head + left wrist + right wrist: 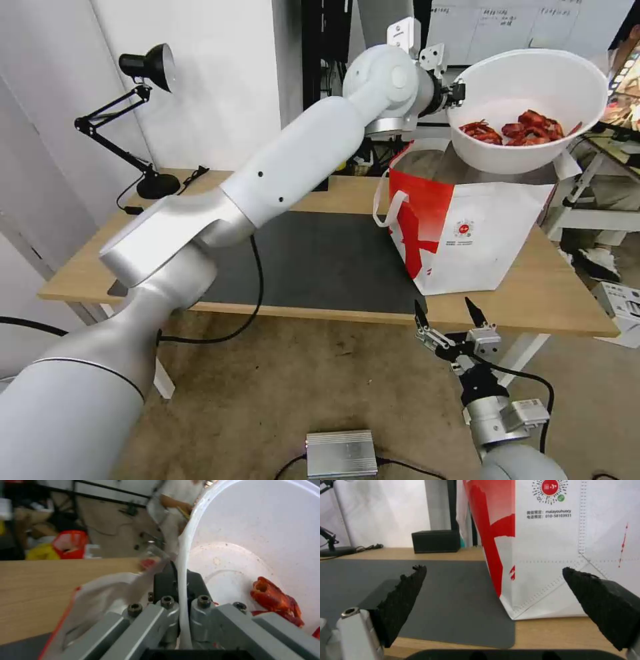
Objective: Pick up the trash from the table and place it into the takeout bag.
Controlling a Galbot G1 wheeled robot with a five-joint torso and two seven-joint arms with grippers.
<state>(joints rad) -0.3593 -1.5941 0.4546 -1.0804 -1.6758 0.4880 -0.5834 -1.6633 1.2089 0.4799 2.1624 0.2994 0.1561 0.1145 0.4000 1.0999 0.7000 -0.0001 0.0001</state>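
The left gripper (459, 93), fingers clamped on the bowl (527, 100) rim above the bag (467, 227), should lower it into the bag and let go; the right gripper (450, 313) idles wide open.

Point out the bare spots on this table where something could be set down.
The large dark grey mat is bare between the robot's raised left arm and the white-and-red takeout bag. Light-wood table right of the bag is free too. Crowded: above the bag, where the left gripper holds the white bowl of red shells; far-left desk lamp.

A glossy white plastic bowl (527, 110) hangs above a matt, stitched fabric bag (467, 233). The desk (333, 193) is light wood under a smooth dark mat (320, 260).
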